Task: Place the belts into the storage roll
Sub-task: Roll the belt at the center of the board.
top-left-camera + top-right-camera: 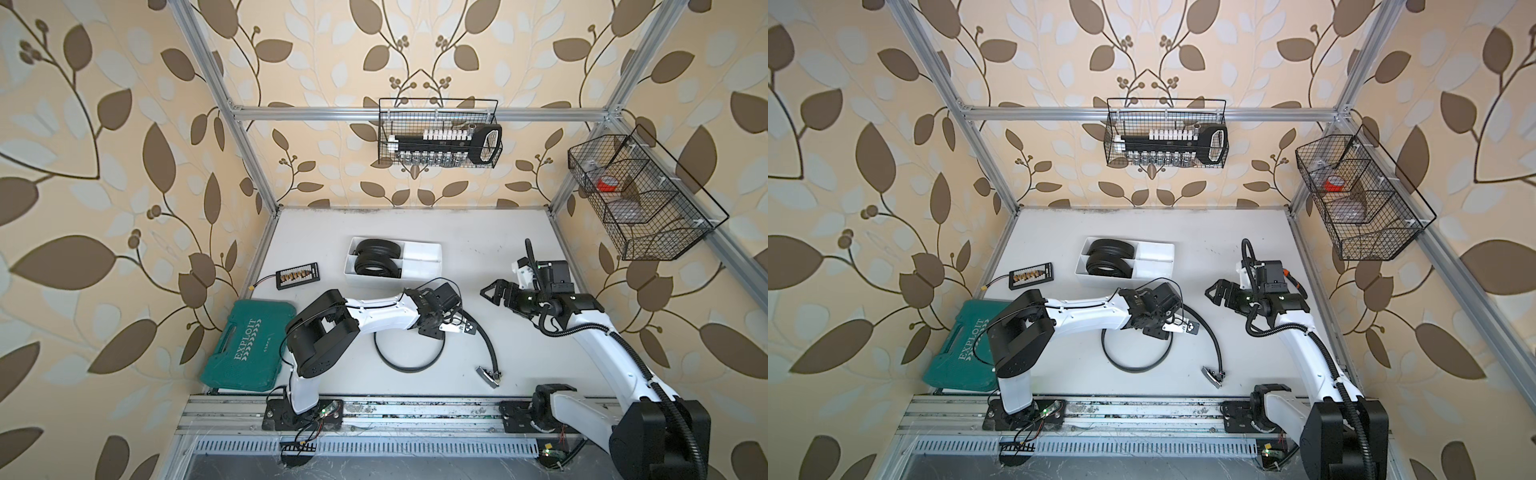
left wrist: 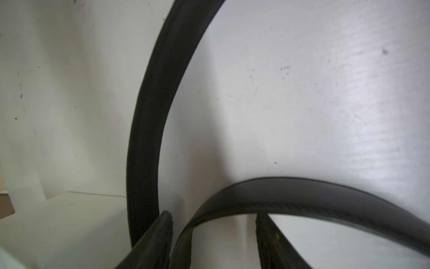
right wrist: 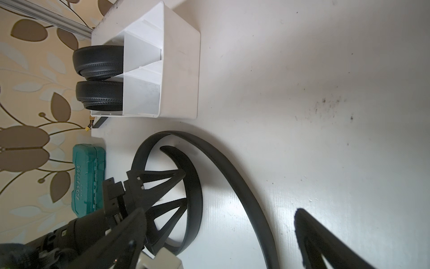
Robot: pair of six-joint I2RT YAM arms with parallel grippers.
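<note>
**Entry: belt stowage, third item in hand**

- **Storage roll** [image 1: 422, 269]: white divided tray at the back of the table [image 1: 540, 257]. Two compartments on the side toward the green tool case [image 1: 249, 345] are filled. The two beside them are bare.
- **Stowed belts**: two coiled belts [image 3: 100, 60] [image 3: 100, 95] stand on edge, one in each filled compartment.
- **Loose belt** [image 3: 244, 186]: lies on the table in front of the tray, close to it. It forms an open, slack loop, not a coil. Its free end curls inside the loop, and its long tail runs out to the buckle [image 1: 487, 377] near the front rail.
- **Left gripper** [image 2: 214, 223]: low over the loop, jaws partway apart. In the left wrist view the strap's free end enters the gap close against one finger [image 2: 162, 233], and bare table shows between the strap and the other finger. This reads as not yet pinched, though contact at the near finger is too blurred to settle.
- **Right gripper** [image 1: 492, 293]: spread wide and empty, raised above the table to the side of the tray, clear of the belt.
- **Step in hand** (judgement): taking hold of the last belt's free end, so the task is about two-thirds done.
- **Next move calls for**: a firm pinch on the strap, then winding the slack loop tighter, since as it lies it looks too broad for a compartment. The trailing tail and buckle must be gathered in, probably with the right gripper's help. The coil then goes on edge into a bare compartment.
</note>
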